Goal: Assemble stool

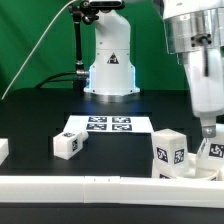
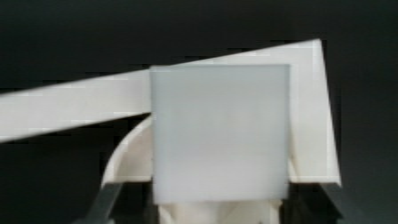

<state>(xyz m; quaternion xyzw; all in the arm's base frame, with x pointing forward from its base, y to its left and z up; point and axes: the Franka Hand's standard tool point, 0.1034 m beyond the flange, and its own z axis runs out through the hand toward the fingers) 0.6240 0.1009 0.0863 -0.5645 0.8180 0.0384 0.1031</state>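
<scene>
Evidently light, stiff and smooth-faced, a blocky white stool leg (image 2: 217, 130) at the exterior view's near right, beside a second leg (image 1: 170, 152), is pinched across its flat sides by the gripper (image 1: 207, 138).

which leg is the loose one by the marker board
Find the marker board mid-table. Just off its corner, toward the exterior view's left, lies one white leg. It is alone; the other legs stand by the gripper on the exterior view's right.
</scene>
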